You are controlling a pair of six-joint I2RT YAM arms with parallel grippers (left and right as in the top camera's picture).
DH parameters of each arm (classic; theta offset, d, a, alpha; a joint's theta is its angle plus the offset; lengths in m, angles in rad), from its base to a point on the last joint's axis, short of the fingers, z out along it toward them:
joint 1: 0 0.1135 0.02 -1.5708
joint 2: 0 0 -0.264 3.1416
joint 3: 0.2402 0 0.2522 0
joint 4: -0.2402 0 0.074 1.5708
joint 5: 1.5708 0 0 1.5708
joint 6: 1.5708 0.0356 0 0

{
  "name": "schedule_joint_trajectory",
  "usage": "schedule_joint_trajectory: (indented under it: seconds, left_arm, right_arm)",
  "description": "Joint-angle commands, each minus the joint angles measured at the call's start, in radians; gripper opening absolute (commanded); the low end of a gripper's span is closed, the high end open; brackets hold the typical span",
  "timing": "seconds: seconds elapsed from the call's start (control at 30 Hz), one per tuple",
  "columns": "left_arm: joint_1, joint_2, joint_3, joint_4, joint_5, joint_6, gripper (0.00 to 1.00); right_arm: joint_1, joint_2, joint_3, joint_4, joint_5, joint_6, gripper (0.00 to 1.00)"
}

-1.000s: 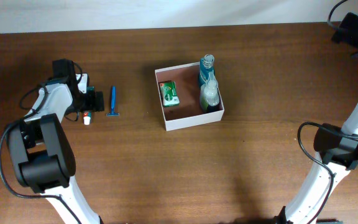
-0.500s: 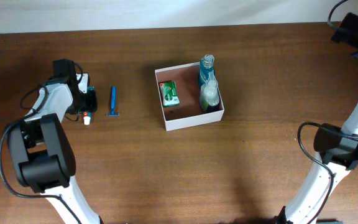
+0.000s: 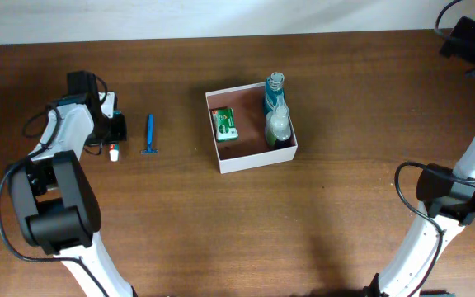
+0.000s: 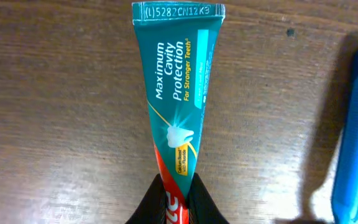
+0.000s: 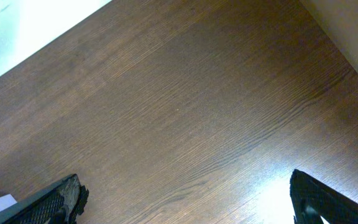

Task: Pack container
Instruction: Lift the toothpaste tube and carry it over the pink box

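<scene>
Since the toothpaste tube [image 4: 178,106] looks like the next thing to pack, the left gripper [image 4: 178,200] pinches it narrowly near the cap end, leaving the flat body free to trail. I cannot tell whether it has cleared the desk [image 3: 221,231].

A blue razor [image 4: 353,130] lies beside the tube on the container's side, apart from it, probably waiting its turn. The container [image 3: 258,160] sits well to the right of both. A green packet [image 3: 225,124] lies inside and two bottles [image 3: 276,107] stand along its right wall, leaving bare floor beside the packet for long, thin items.

Far beyond the container's right side, the right gripper [image 5: 186,183] hovers with its jaws spread wide and empty, out of the way.
</scene>
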Motion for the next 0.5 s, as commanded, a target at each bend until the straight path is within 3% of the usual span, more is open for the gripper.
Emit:
schedule_joint_trajectory:
  seconds: [0.0, 0.3, 0.47]
  left_arm:
    - [0.000, 0.016, 0.087, -0.053, 0.000, -0.003, 0.05]
    - [-0.066, 0.016, 0.408, -0.311, 0.130, -0.003, 0.05]
    - [-0.148, 0.016, 0.600, -0.426, 0.272, -0.004, 0.05]
  right_arm:
    - [-0.003, 0.018, -0.003, -0.006, -0.002, 0.005, 0.98]
    - [-0.003, 0.018, -0.003, -0.006, -0.002, 0.005, 0.98]
    - [-0.003, 0.018, -0.003, -0.006, -0.002, 0.005, 0.98]
